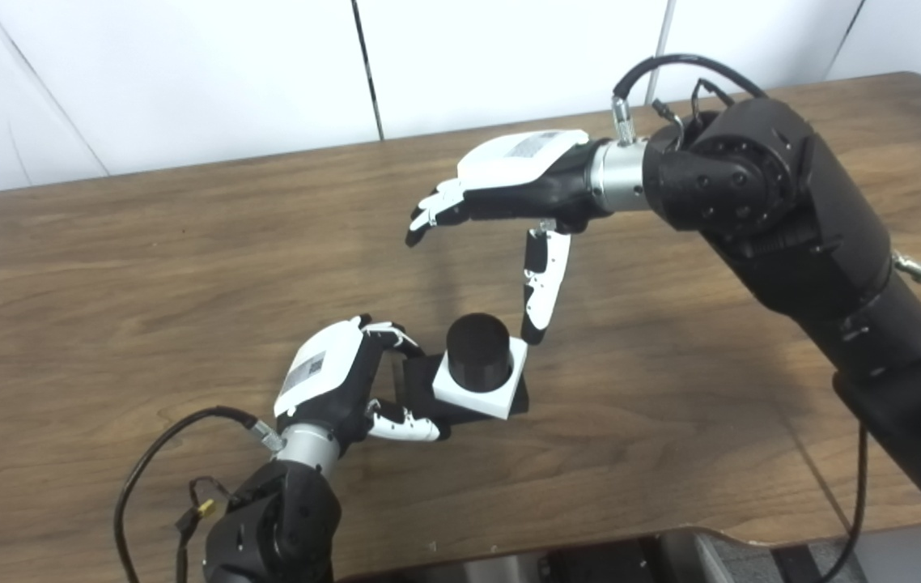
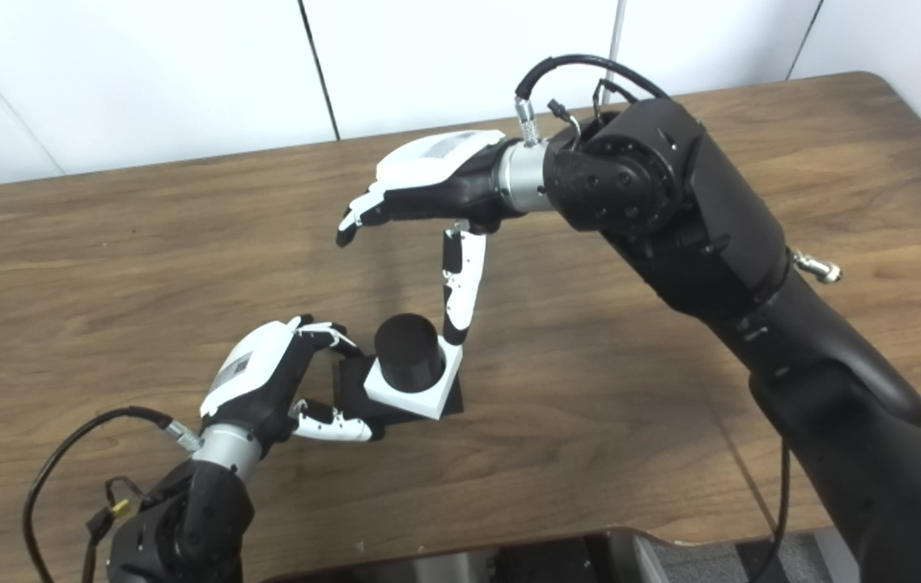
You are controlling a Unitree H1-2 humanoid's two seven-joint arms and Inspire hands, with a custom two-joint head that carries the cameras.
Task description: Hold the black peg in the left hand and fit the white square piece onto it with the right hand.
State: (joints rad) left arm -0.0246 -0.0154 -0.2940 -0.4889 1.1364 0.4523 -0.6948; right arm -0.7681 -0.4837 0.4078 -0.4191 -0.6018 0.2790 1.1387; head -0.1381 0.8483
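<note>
At frame centre my left hand (image 1: 339, 385) grips the black peg (image 1: 478, 350), so my open right hand (image 1: 509, 182) should move clear of the white square piece (image 1: 481, 387), already on the peg.

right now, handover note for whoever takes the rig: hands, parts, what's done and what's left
Left hand: part open, gripping the black peg by its square black base low on the table.
Right hand: open, holding nothing, raised above the parts; its thumb tip points down beside the far right corner of the white square piece; contact cannot be told.
Parts: the white square piece sits around the peg, on top of the base, with the peg's round top standing up through it.
Done: the piece is fitted on.
Left: probably only clear the right hand and check seating.
</note>
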